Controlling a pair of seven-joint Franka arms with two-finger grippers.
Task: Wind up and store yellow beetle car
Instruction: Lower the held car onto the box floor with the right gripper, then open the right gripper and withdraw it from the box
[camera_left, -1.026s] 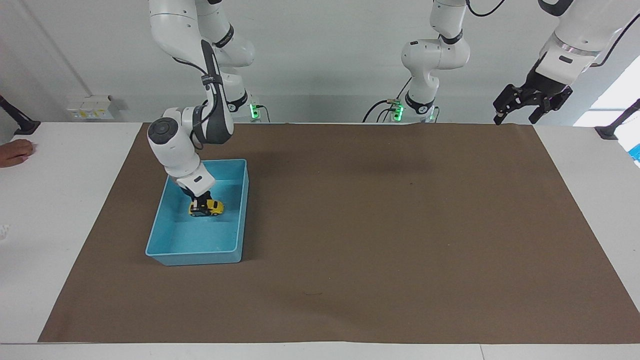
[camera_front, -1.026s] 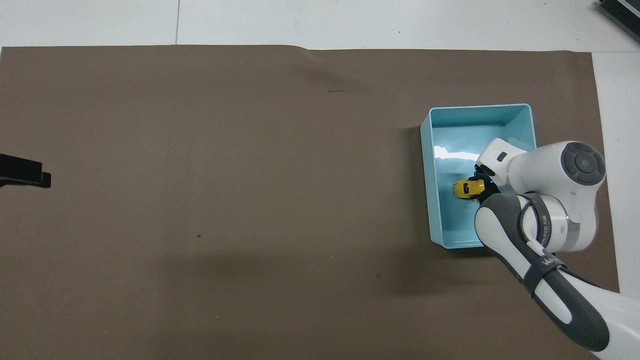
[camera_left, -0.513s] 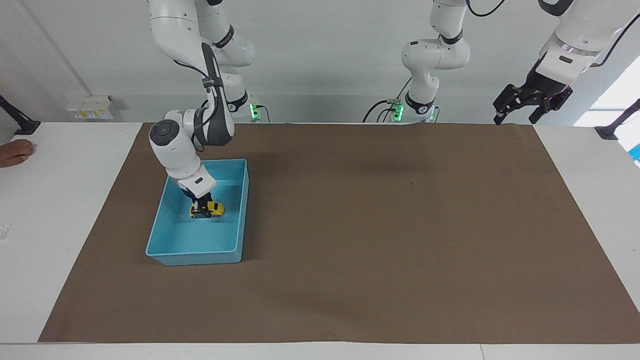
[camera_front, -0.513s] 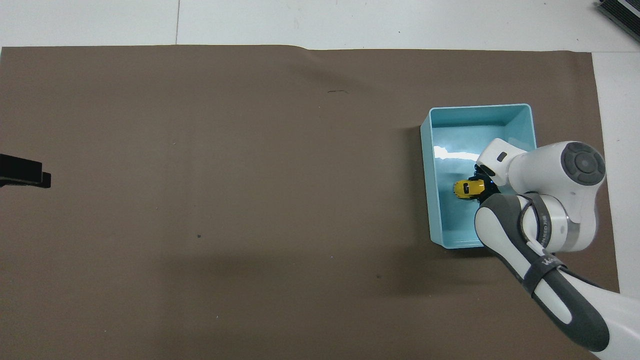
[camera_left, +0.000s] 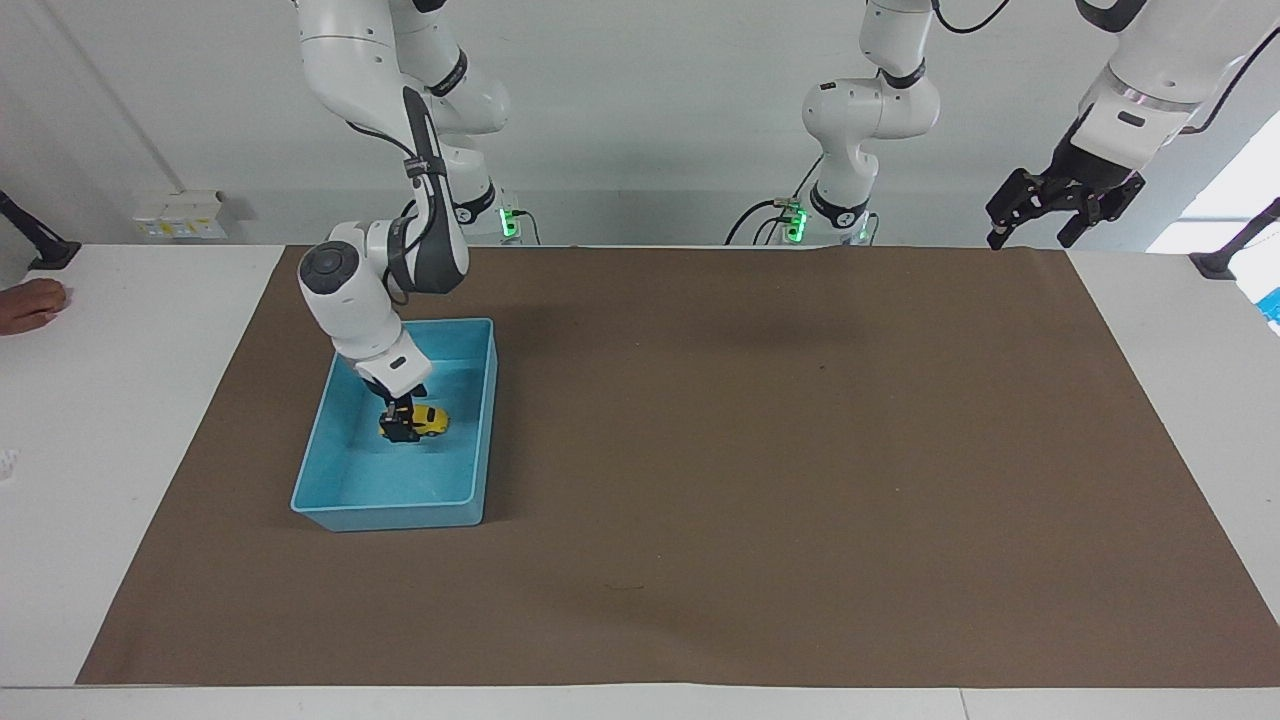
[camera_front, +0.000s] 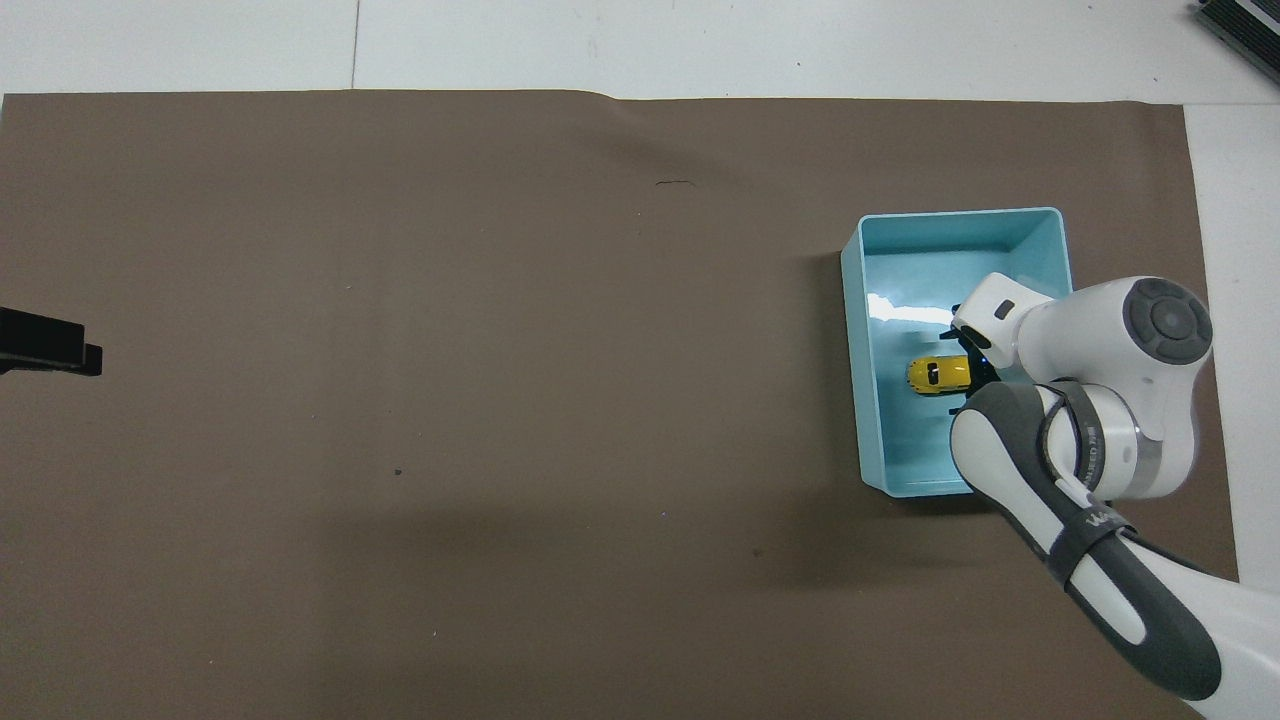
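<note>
The right jaws (camera_left: 403, 425) are down inside the blue tray (camera_left: 489, 420), at the right arm's end of the bench (camera_left: 130, 420). They look parted, with the car (camera_left: 428, 419) sitting on the tray floor and one dark finger (camera_left: 404, 430) clear of it on each side of its end nearest the right arm; in the overhead view the car (camera_front: 938, 374) lies clear of the wrist, with dark finger parts (camera_front: 978, 372) at its end toward the arm. I read that as let go, not gripped.

The relation that matters: the car's long axis runs across the tray, from the right arm's side toward the middle of the bench, and the jaws stand at one end of it. So the car's near end lies between the open jaws, with a gap on each side. A straight lift ought to clear it; any sideways drift along the tray would likely nudge it along the tray floor.

The car rests about midway along the tray, on its wheels as far as I can tell. Storing looks done.

The left jaws (camera_left: 1040, 215) hang open and empty, high over the brown mat's (camera_left: 800, 450) corner at the left arm's end, waiting, well apart from the tray. The right arm is plainly the nearer one.
</note>
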